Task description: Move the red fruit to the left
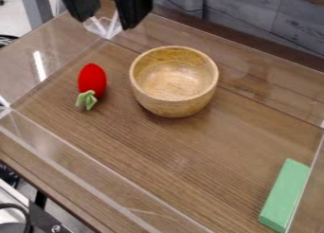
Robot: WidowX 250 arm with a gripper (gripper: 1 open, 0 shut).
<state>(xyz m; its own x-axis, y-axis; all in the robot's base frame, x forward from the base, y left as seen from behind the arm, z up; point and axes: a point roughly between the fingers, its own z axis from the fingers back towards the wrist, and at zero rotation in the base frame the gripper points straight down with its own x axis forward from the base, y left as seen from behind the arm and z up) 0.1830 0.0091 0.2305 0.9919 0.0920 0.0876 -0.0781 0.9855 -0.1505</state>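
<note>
The red fruit (pixel 91 81) lies on the wooden counter (pixel 190 161), just left of the wooden bowl (pixel 175 80), untouched. I see my gripper (pixel 108 8) at the top edge, jaws spread wide and empty. A green block (pixel 287 194) sits near the right corner.

Only the tip of the robot shows at the top edge: a black end effector (pixel 108 9) with two dark, blocky fingers (pixel 135 8), matte and probably plastic. The rest of the arm is cut off by the frame.
</note>
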